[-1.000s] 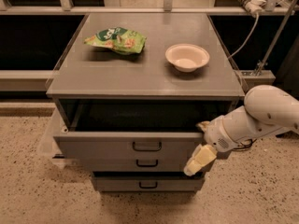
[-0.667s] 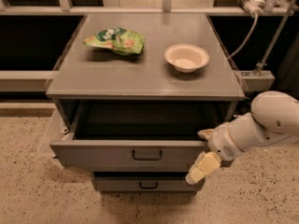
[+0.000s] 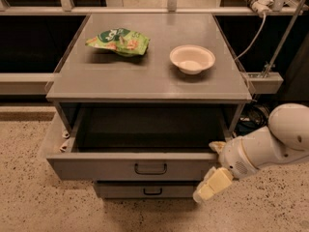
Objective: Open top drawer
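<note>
Grey top drawer (image 3: 96, 168) pulled way out, gripper (image 3: 208, 171) parked right at its front right corner, fingers spread apart.

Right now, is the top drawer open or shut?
Open. The top drawer stands well out past the cabinet top, its dark inside exposed. The end effector is at its front right corner.

Grey cabinet top (image 3: 145, 79), green snack bag (image 3: 118, 40) back-left, white bowl (image 3: 192, 58) right, hand (image 3: 211, 172) below front-right corner.
</note>
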Controlling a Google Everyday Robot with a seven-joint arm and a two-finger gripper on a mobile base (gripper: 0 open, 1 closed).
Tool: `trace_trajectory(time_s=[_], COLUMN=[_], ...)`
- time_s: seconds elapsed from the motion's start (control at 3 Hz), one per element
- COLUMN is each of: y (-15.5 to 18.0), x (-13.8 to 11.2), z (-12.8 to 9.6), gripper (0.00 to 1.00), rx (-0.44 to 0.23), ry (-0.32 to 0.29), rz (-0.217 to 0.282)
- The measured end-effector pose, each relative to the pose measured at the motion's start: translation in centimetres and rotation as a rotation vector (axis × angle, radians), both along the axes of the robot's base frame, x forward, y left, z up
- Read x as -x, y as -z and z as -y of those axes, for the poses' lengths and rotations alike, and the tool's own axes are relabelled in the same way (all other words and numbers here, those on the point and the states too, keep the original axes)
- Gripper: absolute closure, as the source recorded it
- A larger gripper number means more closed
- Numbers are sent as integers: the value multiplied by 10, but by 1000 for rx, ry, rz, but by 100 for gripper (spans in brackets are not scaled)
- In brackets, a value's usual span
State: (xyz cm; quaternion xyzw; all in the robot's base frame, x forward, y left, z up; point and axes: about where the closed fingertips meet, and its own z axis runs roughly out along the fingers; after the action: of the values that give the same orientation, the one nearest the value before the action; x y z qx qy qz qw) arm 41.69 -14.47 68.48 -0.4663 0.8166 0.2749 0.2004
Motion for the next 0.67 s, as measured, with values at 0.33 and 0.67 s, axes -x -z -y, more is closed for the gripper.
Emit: trace_trajectory(time_s=[0.33,0.67], y=[0,-7], x=[1,5], z=[0,7], gripper=[0,0], rx=[-2,10], ry=[3,39], rz=[-4,48])
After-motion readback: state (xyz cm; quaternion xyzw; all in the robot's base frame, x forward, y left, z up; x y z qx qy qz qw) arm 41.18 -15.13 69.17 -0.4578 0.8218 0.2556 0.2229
